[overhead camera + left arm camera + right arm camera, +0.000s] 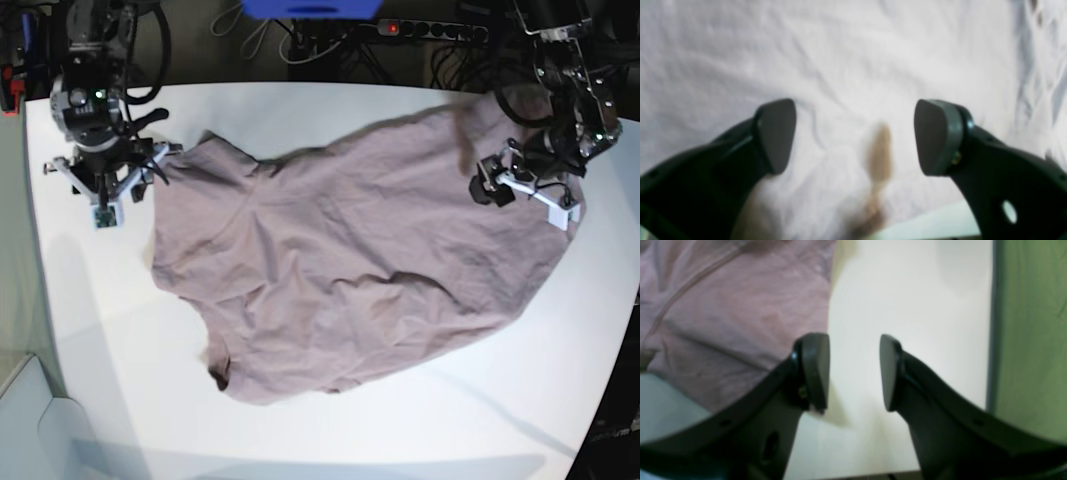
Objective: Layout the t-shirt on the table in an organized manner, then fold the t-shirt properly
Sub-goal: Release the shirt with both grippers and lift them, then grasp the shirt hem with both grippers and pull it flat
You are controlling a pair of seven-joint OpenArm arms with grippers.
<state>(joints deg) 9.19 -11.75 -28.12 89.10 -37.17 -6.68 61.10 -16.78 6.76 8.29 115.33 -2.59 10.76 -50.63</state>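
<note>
- The t-shirt (360, 270) is spread across the middle of the white table (120, 360), dusty mauve, wrinkled and lopsided rather than squared up.
- One sleeve (205, 160) pokes toward the far left corner; the near edge bunches into a dark fold (220, 375).
- Left gripper (855, 136) hangs over the cloth with its jaws spread wide and nothing between them; the fabric looks washed-out pale in this wrist view.
- Right gripper (854, 371) has its jaws apart, moderately, over bare table, with the shirt's edge (826, 323) just beside one finger (813, 370).
- Neither claw holds the shirt.
</note>
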